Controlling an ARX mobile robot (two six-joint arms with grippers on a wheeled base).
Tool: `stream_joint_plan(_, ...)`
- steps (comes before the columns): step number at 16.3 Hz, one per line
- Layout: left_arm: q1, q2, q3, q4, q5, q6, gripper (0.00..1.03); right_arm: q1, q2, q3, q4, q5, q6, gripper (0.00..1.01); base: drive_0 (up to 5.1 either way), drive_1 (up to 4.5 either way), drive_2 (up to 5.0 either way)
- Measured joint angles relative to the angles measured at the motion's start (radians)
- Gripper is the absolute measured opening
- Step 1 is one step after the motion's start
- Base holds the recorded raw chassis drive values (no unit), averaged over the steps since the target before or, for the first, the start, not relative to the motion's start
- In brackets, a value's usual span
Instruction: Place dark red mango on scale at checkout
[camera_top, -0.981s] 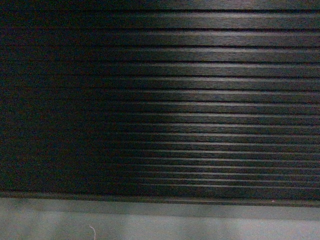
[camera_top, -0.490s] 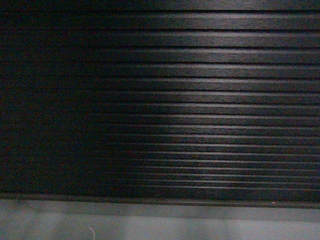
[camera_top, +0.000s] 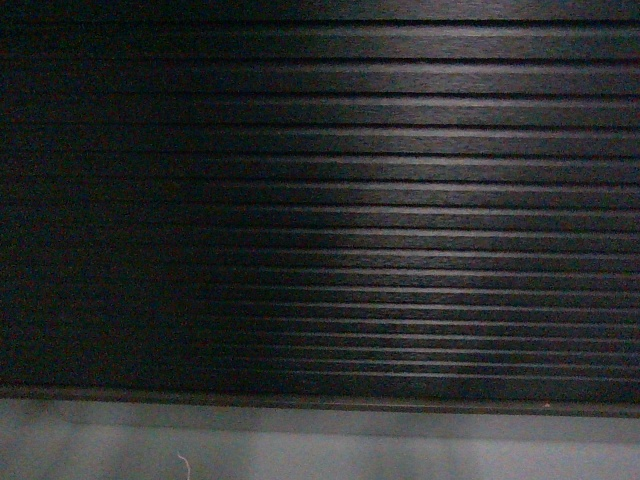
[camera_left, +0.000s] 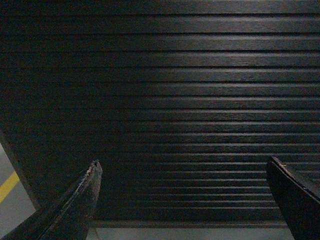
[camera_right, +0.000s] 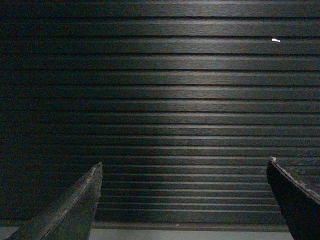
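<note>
The checkout's dark ribbed front panel (camera_top: 400, 220) fills the head view, and it fills both wrist views too (camera_left: 190, 100) (camera_right: 180, 100). The dark red mango and the scale are out of view. My left gripper (camera_left: 182, 162) is open, its two dark fingers wide apart with only the ribbed panel showing between them. My right gripper (camera_right: 184, 162) is open in the same way and holds nothing. Neither gripper shows in the head view.
A grey floor strip (camera_top: 320, 450) runs along the panel's base, with a small white thread (camera_top: 185, 462) on it. A yellow floor line (camera_left: 7, 186) shows at the left wrist view's left edge, past the panel's end. A small white speck (camera_right: 275, 40) sits on the panel.
The head view has shifted very slightly; the bottom edge of the ribbed panel sits a little lower. Nothing else differs.
</note>
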Motion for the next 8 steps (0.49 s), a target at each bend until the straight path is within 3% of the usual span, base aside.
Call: stream_joint_plan(8, 0.0, 0.0, 0.0, -0.001, 0.001, 0.0, 0.98, 0.0, 0.0, 0.0, 0.001, 0.002, 0.001, 0.98, 0.0, 0.0, 0.0)
